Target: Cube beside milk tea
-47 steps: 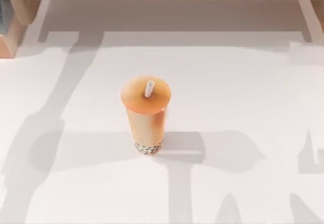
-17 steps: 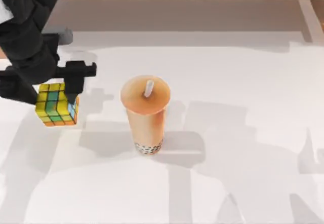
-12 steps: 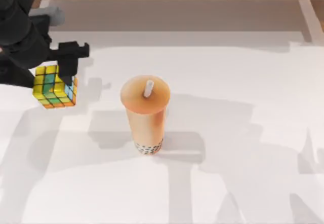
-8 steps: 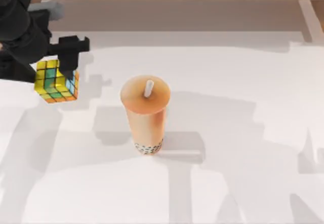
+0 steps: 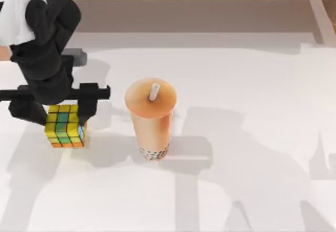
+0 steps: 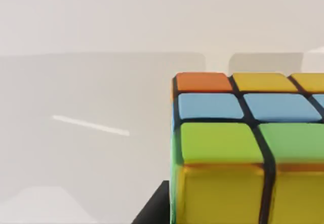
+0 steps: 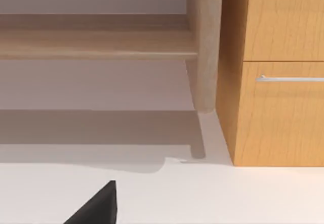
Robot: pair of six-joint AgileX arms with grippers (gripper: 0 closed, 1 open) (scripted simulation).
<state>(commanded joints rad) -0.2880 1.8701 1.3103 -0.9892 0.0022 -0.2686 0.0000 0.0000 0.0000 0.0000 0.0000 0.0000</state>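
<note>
Right now I have the cube (image 5: 65, 127) held in the left gripper (image 5: 62, 117), whose jaws are closed on it from two opposite sides, one dark finger (image 5: 88, 102) showing against the face nearest the milk tea (image 5: 151, 117). The cube hangs over the left part of the tabletop (image 5: 252, 85), near that left edge and roughly level with the cup, which stands upright about mid-tabletop, a clear gap between the two. In the left wrist view the cube (image 6: 248, 148) sits close under the camera with pale tabletop beyond it, and I cannot tell whether its underside is touching the surface or a little above it.

The risks, as I judge them: if I let go while the cube is off the surface, it could drop, bounce or roll and end up away from the cup. If I carry it further toward the cup, the outer finger or the cube's edge could meet the cup's wall; the cup is tall, narrow at its base and likely to tip from a side push. Opening the jaws wide close to the cup could do the same. The right arm is parked off the tabletop's right side, its camera facing a wooden cabinet (image 7: 278, 72).
</note>
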